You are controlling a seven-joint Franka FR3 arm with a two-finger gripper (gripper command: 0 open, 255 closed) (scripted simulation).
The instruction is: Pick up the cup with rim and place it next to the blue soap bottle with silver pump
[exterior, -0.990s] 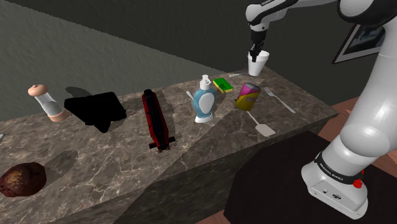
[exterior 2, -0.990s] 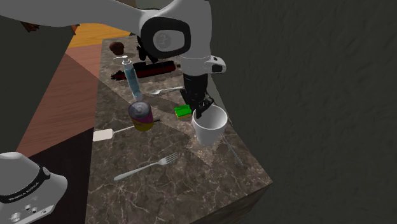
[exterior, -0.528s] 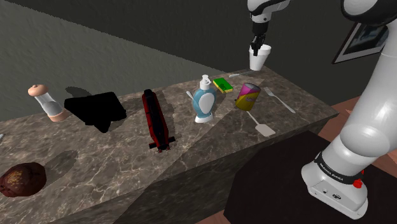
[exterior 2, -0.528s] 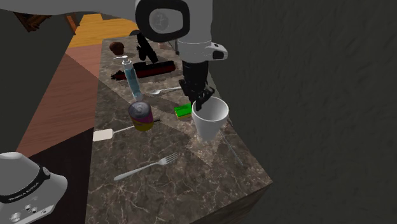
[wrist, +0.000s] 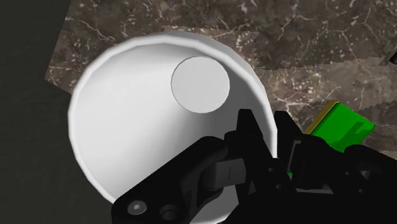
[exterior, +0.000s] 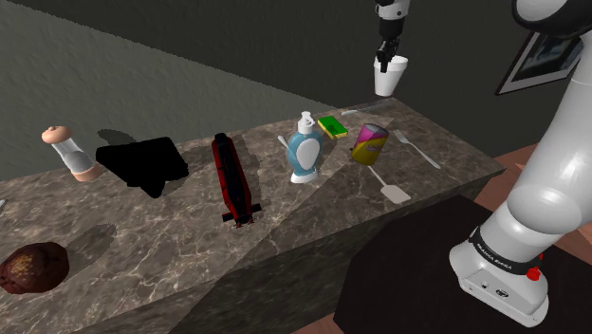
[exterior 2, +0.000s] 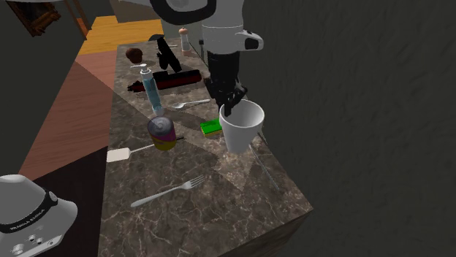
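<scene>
A white cup (exterior: 389,78) with a plain rim hangs upright in the air above the back right of the marble counter (exterior: 313,213). My black gripper (exterior: 384,64) is shut on the cup's rim, one finger inside the wall and one outside. In the wrist view the cup (wrist: 146,114) opens toward the camera, with the gripper (wrist: 267,132) pinching its wall. In the second exterior view the cup (exterior 2: 241,125) hangs under the gripper (exterior 2: 230,109), clear of the counter. The blue soap bottle (exterior: 305,150) with its pump stands on the counter, to the shoulder view's lower left of the cup, also seen as the bottle (exterior 2: 153,91).
Near the bottle lie a green sponge (exterior: 333,126), an upright can (exterior: 369,142), a fork (exterior: 417,149) and a white spatula (exterior: 389,186). Further left sit a long dark red object (exterior: 232,177), a black shape (exterior: 142,161), a grinder (exterior: 68,152) and a brown lump (exterior: 33,268). A dark wall backs the counter.
The gripper has risen with the cup, which now hangs higher above the counter than one second ago. Everything on the counter has stayed put.
</scene>
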